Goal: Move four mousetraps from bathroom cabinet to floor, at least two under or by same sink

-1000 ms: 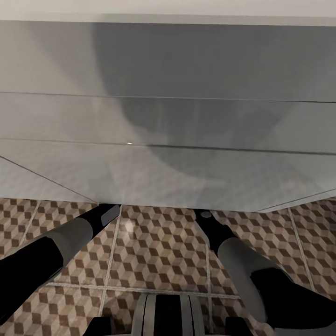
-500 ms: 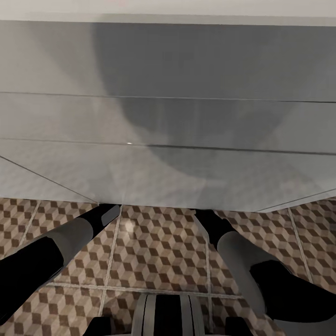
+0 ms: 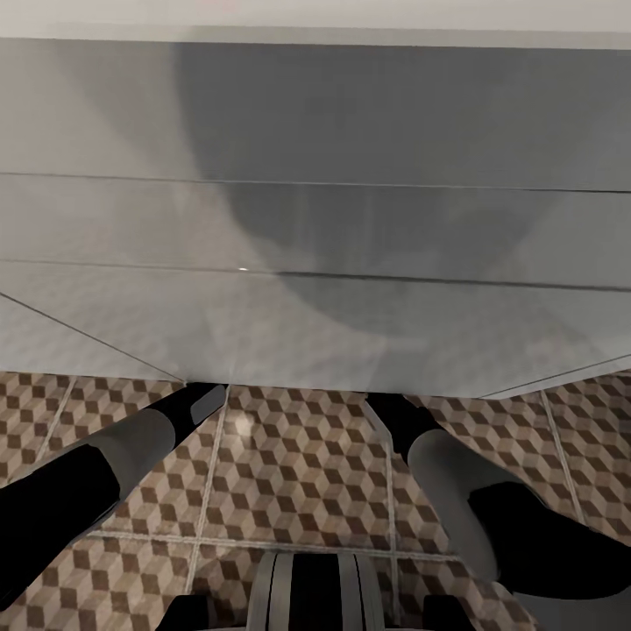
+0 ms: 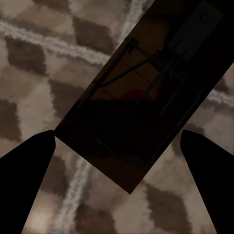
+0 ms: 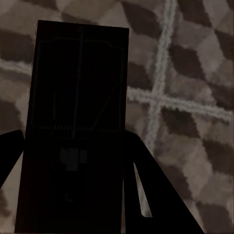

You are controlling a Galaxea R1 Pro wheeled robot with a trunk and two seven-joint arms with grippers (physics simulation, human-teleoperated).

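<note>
Wrist views show us reaching under the sink (image 3: 315, 219), left gripper (image 4: 117, 146) spread around one mousetrap (image 4: 131, 112) on the bathroom floor (image 4: 29, 87), right gripper (image 5: 73, 161) seemingly pinching another mousetrap (image 5: 78, 87); releasing it crookedly toward 12 o'clock could stack them.

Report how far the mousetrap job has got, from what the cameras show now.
Done: at least two traps are out of the cabinet. In hand: both arms reach under the white sink. One mousetrap shows between the left hand's fingertips, over the patterned floor; another mousetrap shows at the right hand. Whether either is released, I cannot tell. Left: the other two traps, whose whereabouts I can't confirm.
</note>
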